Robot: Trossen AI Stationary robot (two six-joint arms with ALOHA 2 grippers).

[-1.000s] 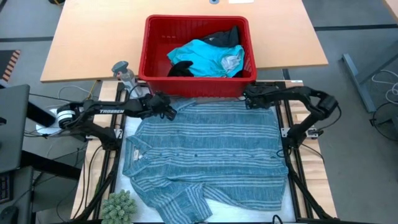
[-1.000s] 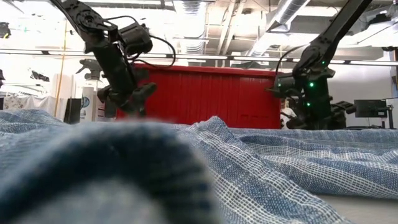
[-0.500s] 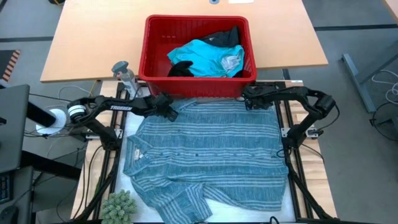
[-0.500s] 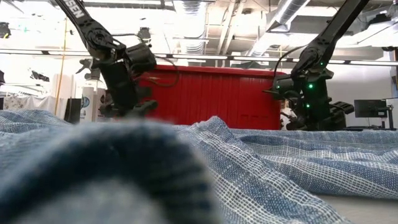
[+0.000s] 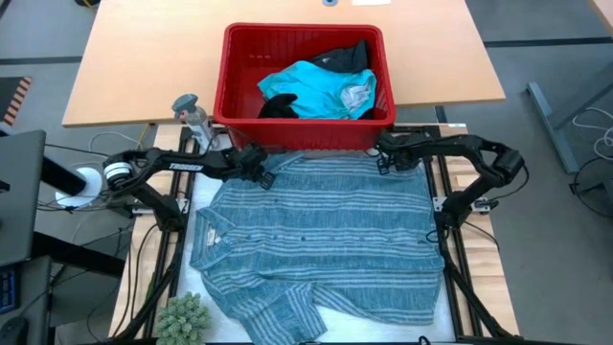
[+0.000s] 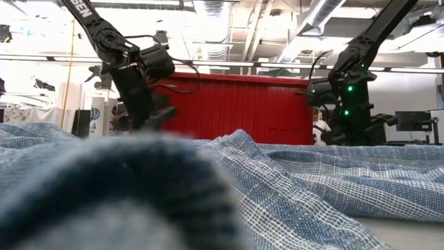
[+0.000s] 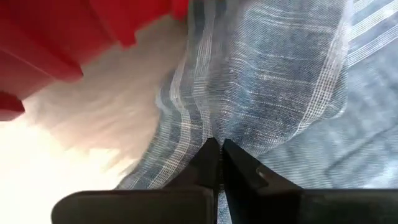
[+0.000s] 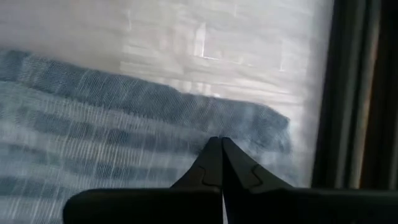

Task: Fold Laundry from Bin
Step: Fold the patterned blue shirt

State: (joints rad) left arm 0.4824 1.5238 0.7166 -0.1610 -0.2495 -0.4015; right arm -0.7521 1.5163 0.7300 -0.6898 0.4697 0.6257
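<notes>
Left gripper (image 7: 214, 149) is pinched shut over the shirt's (image 5: 321, 240) shoulder end near the bin (image 5: 235, 91); right gripper (image 8: 221, 149) is pinched shut over the far hem corner. Both hover over the far edge, likely to tension it flat or start a fold toward the collar. Shirt: blue-grey striped, spread flat on the white table (image 5: 383, 324), collar at left, a sleeve bunched at the near edge. Turquoise garment (image 5: 316, 86) and black garments (image 5: 345, 53) wait in the bin.

Red bin (image 5: 305, 134) wall tight vs shirt (image 5: 321, 240) far edge; little gripper room btwn; bottle (image 5: 194, 117) nr left.
</notes>
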